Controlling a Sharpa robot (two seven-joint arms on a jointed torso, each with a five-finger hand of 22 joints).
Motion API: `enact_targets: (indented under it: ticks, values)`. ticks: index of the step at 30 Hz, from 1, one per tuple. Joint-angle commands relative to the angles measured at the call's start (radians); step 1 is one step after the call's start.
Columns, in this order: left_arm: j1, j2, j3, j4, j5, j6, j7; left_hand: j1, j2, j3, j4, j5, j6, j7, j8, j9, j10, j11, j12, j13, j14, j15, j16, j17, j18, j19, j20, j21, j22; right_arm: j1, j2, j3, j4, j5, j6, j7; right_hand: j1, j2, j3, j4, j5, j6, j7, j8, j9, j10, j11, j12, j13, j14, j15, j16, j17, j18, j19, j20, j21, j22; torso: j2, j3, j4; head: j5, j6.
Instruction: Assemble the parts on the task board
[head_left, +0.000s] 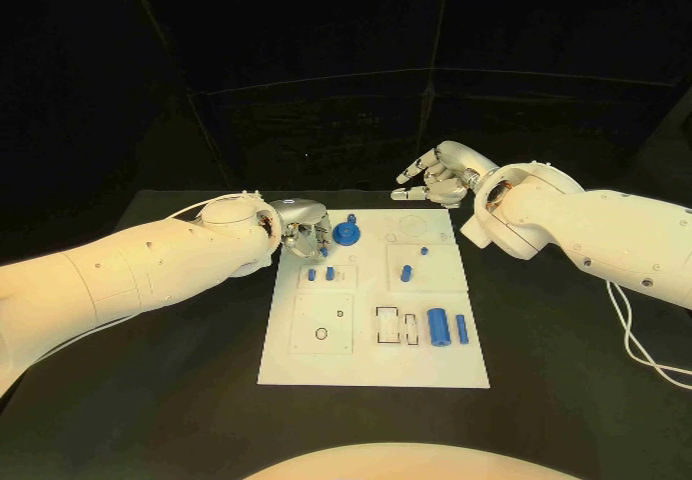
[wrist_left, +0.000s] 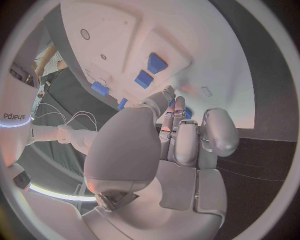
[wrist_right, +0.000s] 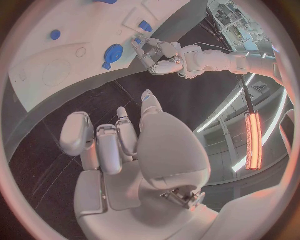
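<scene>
The black surface (head_left: 173, 400) carries the white board (head_left: 433, 365) at its middle. The left arm (head_left: 116, 280) reaches in to the board's far left corner. The right arm (head_left: 606, 235) extends past the board's far right corner.

The left hand (head_left: 300, 228) hangs over the board's far left corner, fingers (wrist_left: 187, 145) curled together pointing down at the board; whether they pinch a part cannot be told. The right hand (head_left: 440, 175) hovers above the bare surface beyond the board, fingers (wrist_right: 100, 145) loosely curled, holding nothing.

Blue parts lie on the board: a round knob (head_left: 348, 235) just beside the left hand, a thick cylinder (head_left: 437, 327) on the near right, a thin bar (head_left: 462, 328) beside it, and a small peg (head_left: 407, 272) near the middle.
</scene>
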Motion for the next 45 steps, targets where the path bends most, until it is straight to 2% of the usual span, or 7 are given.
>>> enact_targets:
  ticks: [1,16,36,45]
  values:
    - [0.0,0.002,0.0,0.001,0.003,0.012,-0.001,-0.007,-0.002,0.003,-0.003,-0.004,0.007,0.003,-0.004,-0.001,0.007,-0.003,-0.006,-0.001,0.019,-0.003,-0.001,-0.001,-0.016,0.002,0.001,0.002,0.0,0.002,0.001,0.001,0.001,-0.002,-0.003,0.007,0.0,0.011,-0.005,-0.001,0.005,-0.002,0.001,0.006,0.0,-0.003,0.0,-0.002,0.006,0.061,-0.006,-0.005,0.056,0.012,-0.004,0.0,-0.003,0.0,0.0,0.0003,-0.0002,-0.001,-0.001]
    - [0.0,0.003,0.0,0.003,0.003,0.005,-0.001,-0.021,-0.013,0.0,-0.003,-0.004,0.0,0.007,-0.015,-0.007,0.006,0.001,-0.022,-0.003,0.018,0.0,-0.003,-0.007,-0.016,-0.001,0.003,-0.002,-0.002,0.002,0.0,0.001,0.001,-0.002,-0.003,0.007,0.0,0.011,-0.005,-0.001,0.005,-0.002,0.001,0.006,0.0,-0.003,0.0,-0.002,0.006,0.061,-0.006,-0.005,0.056,0.012,-0.004,0.0,-0.003,0.0,0.0,0.0001,0.0002,-0.002,-0.003]
    - [0.0,0.003,0.0,-0.002,0.003,0.015,-0.018,-0.054,-0.041,-0.018,0.004,-0.004,-0.024,0.014,-0.042,-0.019,-0.003,0.01,-0.053,-0.005,0.015,0.007,-0.008,-0.022,-0.013,-0.006,0.009,-0.018,-0.013,0.002,0.001,0.001,0.0,-0.002,-0.004,0.007,0.0,0.012,-0.008,0.0,0.005,-0.001,0.001,0.007,0.0,-0.005,0.0,-0.003,0.004,0.061,-0.006,-0.006,0.054,0.013,-0.006,0.0,-0.005,-0.003,0.0,0.0,-0.0003,-0.001,-0.005]
    - [0.0,-0.002,0.0,0.001,0.043,0.016,-0.015,-0.068,-0.052,-0.034,0.009,-0.004,-0.038,0.014,-0.054,-0.025,-0.017,0.014,-0.067,-0.006,0.012,0.01,-0.012,-0.032,-0.011,-0.008,0.012,-0.028,-0.019,0.002,0.001,0.001,-0.002,-0.002,-0.004,0.008,0.0,0.012,-0.008,0.0,0.005,-0.001,0.001,0.007,0.0,-0.005,0.0,-0.003,0.004,0.061,-0.006,-0.006,0.054,0.013,-0.006,0.0,-0.005,-0.003,0.0,-0.0003,0.0001,-0.002,-0.006]
